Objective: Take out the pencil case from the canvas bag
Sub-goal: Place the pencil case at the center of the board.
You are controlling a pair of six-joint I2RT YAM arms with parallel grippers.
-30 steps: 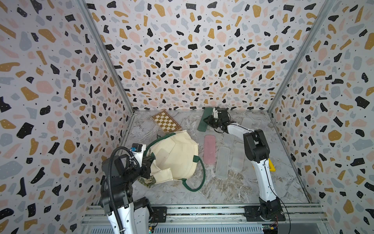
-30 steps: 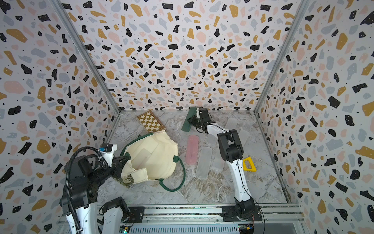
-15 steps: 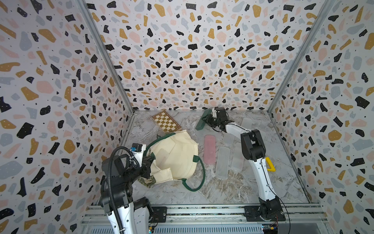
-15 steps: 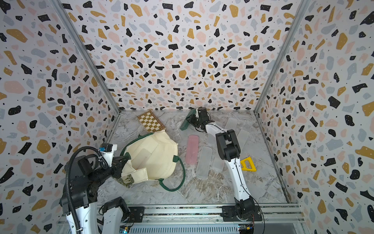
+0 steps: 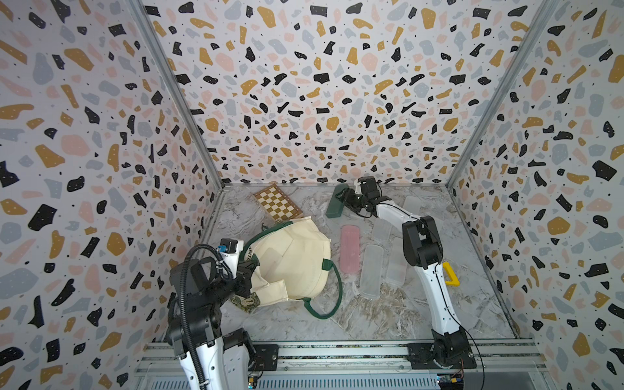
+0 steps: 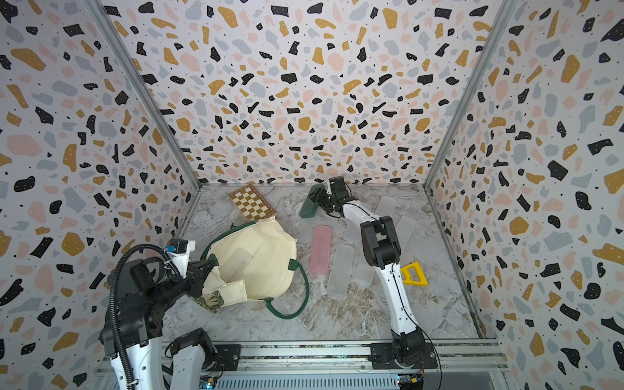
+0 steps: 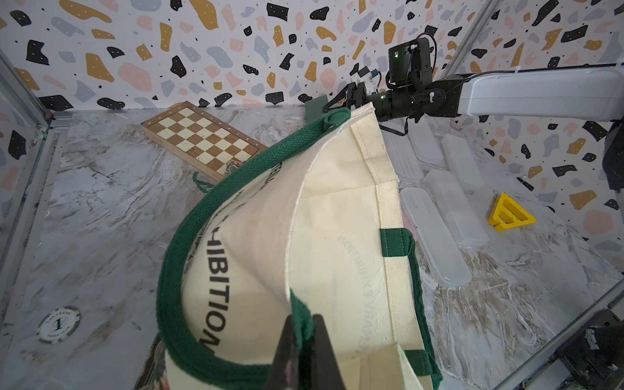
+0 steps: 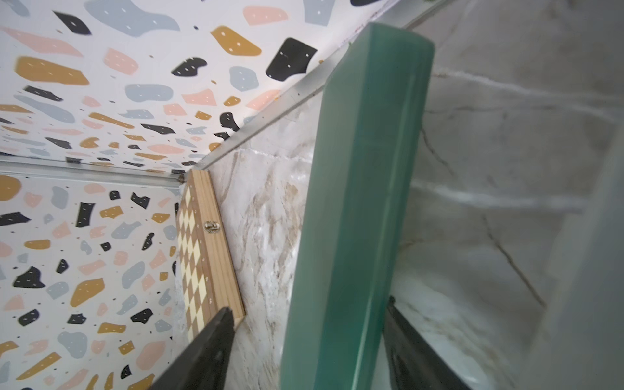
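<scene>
Right wrist view alone shows the right claw (image 8: 307,308) spread around the pencil case (image 8: 364,169); left claw (image 7: 302,323) clamps the canvas bag (image 7: 337,209)

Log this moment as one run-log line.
left fingers: shut on canvas bag rim | right fingers: open around green pencil case | case: outside bag, far end of table

wooden chessboard (image 5: 277,202), yellow triangle (image 6: 415,283), poker chip (image 7: 59,325), marble tabletop (image 5: 371,320)

The canvas bag (image 5: 297,256) is cream with dark green straps and dark lettering. The pencil case (image 5: 333,207) is dark green, the chessboard (image 5: 277,202) brown-and-cream checked, the tabletop (image 5: 371,320) grey-veined marble.
</scene>
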